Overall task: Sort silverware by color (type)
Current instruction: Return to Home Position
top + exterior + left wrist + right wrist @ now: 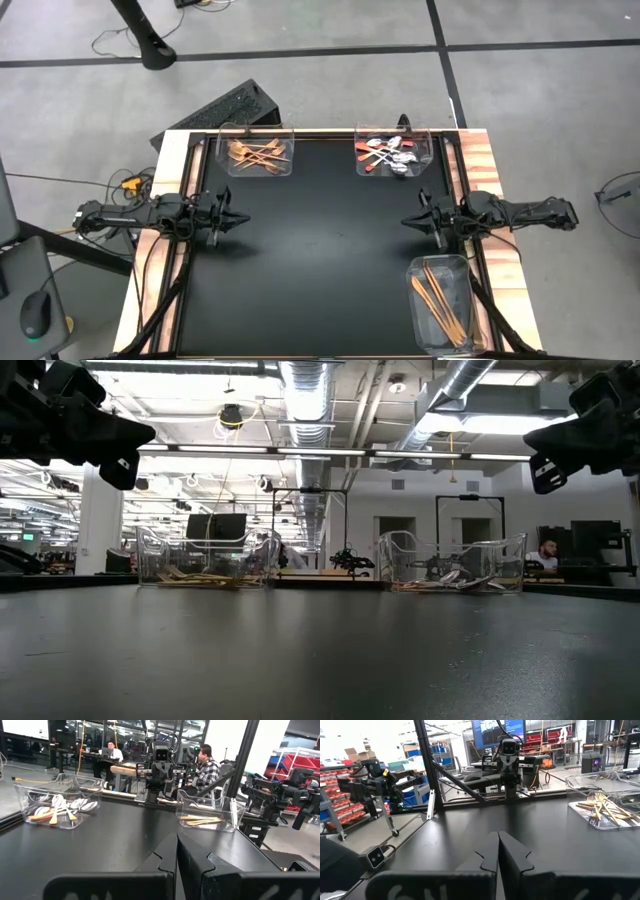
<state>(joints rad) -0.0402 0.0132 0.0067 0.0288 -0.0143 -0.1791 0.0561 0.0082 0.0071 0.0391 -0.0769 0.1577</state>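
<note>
I am seeing both arms stretched low and level over the side edges of the bench (320, 285), pointing at each other. The left gripper (238, 216) is hovering at 9 o'clock, the right gripper (410, 220) at 3 o'clock. Both are showing their fingers pressed together and empty.

In the low view both grippers are cut off by the upper corners.

I am counting three clear bins. The 11 o'clock bin (224, 140) is holding gold forks (258, 155), the 1 o'clock bin (428, 145) red-handled spoons (385, 155), and the 5 o'clock bin (444, 303) long gold sticks (440, 298). The pieces are overlapping, so I cannot count them.
</note>
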